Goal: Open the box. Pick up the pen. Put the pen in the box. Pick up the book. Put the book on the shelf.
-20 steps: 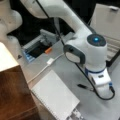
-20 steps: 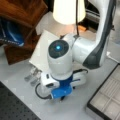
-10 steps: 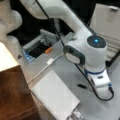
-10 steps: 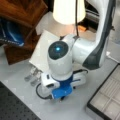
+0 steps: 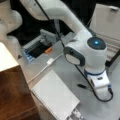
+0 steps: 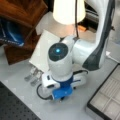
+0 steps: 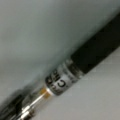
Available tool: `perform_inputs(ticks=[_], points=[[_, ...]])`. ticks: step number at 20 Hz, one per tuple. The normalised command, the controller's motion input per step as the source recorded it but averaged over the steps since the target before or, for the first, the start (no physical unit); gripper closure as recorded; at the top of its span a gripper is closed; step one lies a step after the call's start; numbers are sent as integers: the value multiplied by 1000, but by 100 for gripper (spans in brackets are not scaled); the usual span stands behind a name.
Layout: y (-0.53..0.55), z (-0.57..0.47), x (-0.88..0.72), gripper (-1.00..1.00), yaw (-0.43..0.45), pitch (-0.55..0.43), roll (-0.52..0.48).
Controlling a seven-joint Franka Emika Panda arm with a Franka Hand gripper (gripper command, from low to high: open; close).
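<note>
My gripper (image 5: 100, 85) hangs low over the grey table at a front view's right, its fingertips hidden under the hand. The pen (image 5: 81, 86) lies on the table right beside it, one black end poking out. In the wrist view the pen (image 7: 75, 67) fills the picture diagonally, black grip and silvery section, with no fingers showing. The box (image 6: 100, 88) stands open, its pale compartments showing; its lid (image 5: 106, 22) is raised. The white spiral book (image 5: 55, 97) lies flat by the brown shelf (image 5: 12, 95). In a front view the book (image 6: 45, 47) lies behind the arm.
A grey tray (image 5: 32, 43) with a dark inside stands at the back, an orange piece (image 5: 48, 50) at its corner. A white cable with a plug (image 5: 50, 61) crosses the table. Metal clips (image 6: 33, 76) lie near the book's corner.
</note>
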Motion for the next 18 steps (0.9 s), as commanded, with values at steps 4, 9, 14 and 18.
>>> perform_inputs(ticks=[4,9,14,18], points=[[23,-80,54,-100,-24,18,-96],[51,-81,66,-100,-34,-29,-106],[50,-42,52,100,-27,-45,-88],[50,-36,25,100,-36,-57,-85]])
